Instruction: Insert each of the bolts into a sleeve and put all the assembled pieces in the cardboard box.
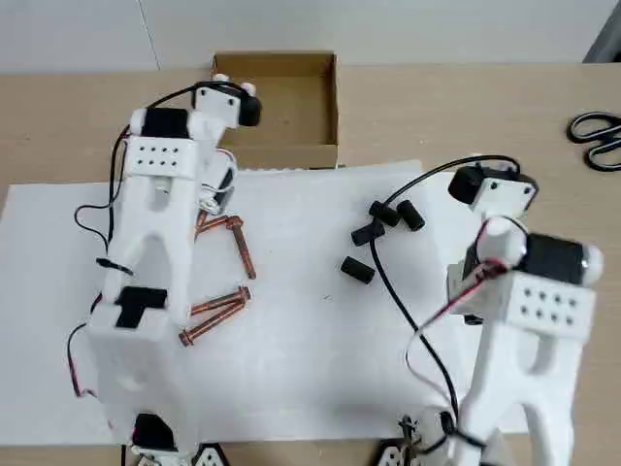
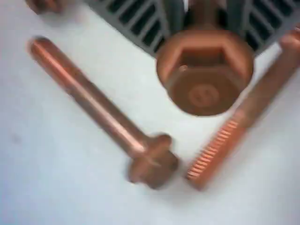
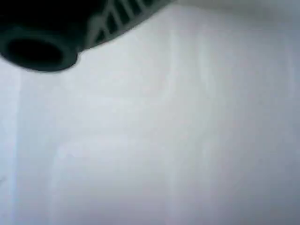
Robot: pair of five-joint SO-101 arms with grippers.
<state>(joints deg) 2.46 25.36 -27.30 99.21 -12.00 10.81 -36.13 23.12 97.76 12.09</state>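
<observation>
Bolts (image 1: pixel 215 305) and 4 sleeves (image 1: pixel 357 270) lie loose, unassembled, cardboard box (image 1: pixel 320 97) seemingly empty; left claw (image 2: pixel 204 18) grips 1 bolt (image 2: pixel 205 77), right claw (image 3: pixel 70 23) apparently 1 sleeve (image 3: pixel 37 49), so nearly everything remains.

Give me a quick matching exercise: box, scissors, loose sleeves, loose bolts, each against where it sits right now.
Things: 1 box; 2 scissors; 3 loose sleeves; 4 loose bolts.
Places: A middle of the white sheet; B bare table, far right in the high view; C on the sheet beside the left arm; D on the table at the sheet's far edge.
Pairs: 1-D, 2-B, 3-A, 4-C.
</observation>
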